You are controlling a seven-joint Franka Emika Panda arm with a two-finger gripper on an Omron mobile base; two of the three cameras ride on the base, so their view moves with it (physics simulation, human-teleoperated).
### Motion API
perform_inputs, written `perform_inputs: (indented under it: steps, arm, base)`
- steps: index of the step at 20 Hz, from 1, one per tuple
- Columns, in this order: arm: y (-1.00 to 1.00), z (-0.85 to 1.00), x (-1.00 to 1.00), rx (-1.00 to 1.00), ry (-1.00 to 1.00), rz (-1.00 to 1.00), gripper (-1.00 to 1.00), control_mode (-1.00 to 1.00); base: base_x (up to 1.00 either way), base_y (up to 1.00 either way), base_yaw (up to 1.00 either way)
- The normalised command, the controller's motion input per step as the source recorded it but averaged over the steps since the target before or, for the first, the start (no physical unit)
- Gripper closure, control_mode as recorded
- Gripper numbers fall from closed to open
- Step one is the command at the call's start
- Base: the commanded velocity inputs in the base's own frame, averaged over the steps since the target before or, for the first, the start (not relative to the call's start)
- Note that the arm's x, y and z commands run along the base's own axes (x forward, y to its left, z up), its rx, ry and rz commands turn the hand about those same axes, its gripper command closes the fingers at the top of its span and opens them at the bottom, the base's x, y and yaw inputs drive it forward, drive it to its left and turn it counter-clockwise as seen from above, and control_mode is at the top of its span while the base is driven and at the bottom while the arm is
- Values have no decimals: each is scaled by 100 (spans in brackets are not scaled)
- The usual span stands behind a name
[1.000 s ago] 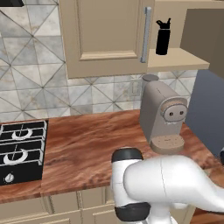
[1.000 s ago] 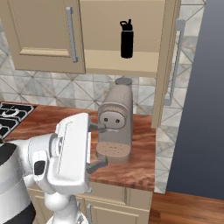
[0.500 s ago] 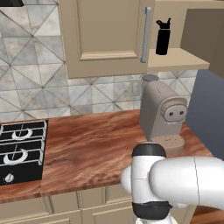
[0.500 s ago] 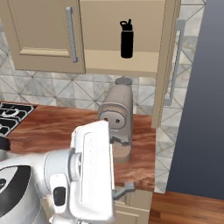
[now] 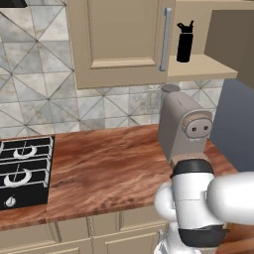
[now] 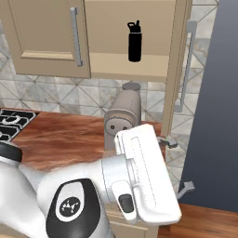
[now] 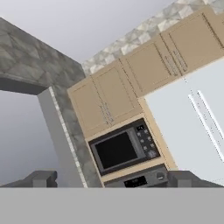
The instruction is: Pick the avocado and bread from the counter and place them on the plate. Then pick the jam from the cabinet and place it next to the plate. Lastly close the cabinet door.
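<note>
The bench (image 5: 109, 163) in front of the robot is a reddish-brown wood top. On this stretch stand a beige coffee machine (image 5: 186, 126) at the right and a black stove (image 5: 22, 171) at the left. Where the avocado, the bread and the plate lie I cannot tell.

Above the machine the cabinet (image 6: 130, 60) stands open. On its shelf is 1 black bottle (image 5: 184, 41); whether that is the jam I cannot tell. Its door (image 6: 182, 60) juts out toward the robot, seen edge-on in the right base view.

The tool (image 6: 177, 163) is released: its 2 fingers stand wide apart with nothing between them. It hangs low, beside the bench's right end and under the open door. The hand view looks across the room at a microwave (image 7: 122, 148) and far cupboards, not at the bench.

Judged risks from here:
- The arm is folded bulkily just in front of the coffee machine, so a wide swing back to the bench could strike or shove it.
- Rising from where it hangs, the hand could hit the jutting door and knock it.
- With the food unseen, the base or arm must travel first, and a hasty sweep could push small items along the bench.
- Taking the bottle for the jam would be a wrong pick.
</note>
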Motion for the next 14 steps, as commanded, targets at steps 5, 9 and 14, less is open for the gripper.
perform_inputs:
  steps: [5, 9, 14]
  arm:
    - [-50, -6, 0, 0, 0, 43, -100, -100]
    - [-53, -7, 0, 0, 0, 51, -100, -100]
    - [-65, -1, 0, 0, 0, 53, -100, -100]
  base:
    - [0, 0, 0]
    - [0, 0, 0]
    - [0, 0, 0]
